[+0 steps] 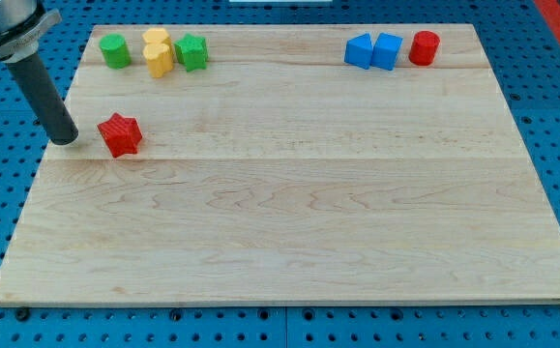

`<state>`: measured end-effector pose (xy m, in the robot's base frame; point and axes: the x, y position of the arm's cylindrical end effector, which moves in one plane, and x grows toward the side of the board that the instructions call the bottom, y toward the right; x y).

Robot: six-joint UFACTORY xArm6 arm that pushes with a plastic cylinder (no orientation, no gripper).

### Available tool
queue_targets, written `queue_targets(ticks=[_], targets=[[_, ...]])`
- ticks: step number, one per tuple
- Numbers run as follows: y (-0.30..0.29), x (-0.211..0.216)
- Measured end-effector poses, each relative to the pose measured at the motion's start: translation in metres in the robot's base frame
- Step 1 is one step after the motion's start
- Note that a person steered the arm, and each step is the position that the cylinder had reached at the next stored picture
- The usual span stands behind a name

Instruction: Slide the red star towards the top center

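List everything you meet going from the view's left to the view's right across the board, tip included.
My tip → green cylinder and red star, about level in this order → yellow block → green star → blue block → second blue block → red cylinder.

star (120,133): lying near the board's (289,222) left edge
tip (65,138): sitting just left of the star
other blocks: lining the board's top edge

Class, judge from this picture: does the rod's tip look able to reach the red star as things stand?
Probably yes. My tip sits just to the view's left of the red star, with only bare board between them.
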<state>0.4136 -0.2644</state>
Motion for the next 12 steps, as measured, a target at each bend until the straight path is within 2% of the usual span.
queue_targets(ticks=[12], targets=[[0.0000,0.0000]])
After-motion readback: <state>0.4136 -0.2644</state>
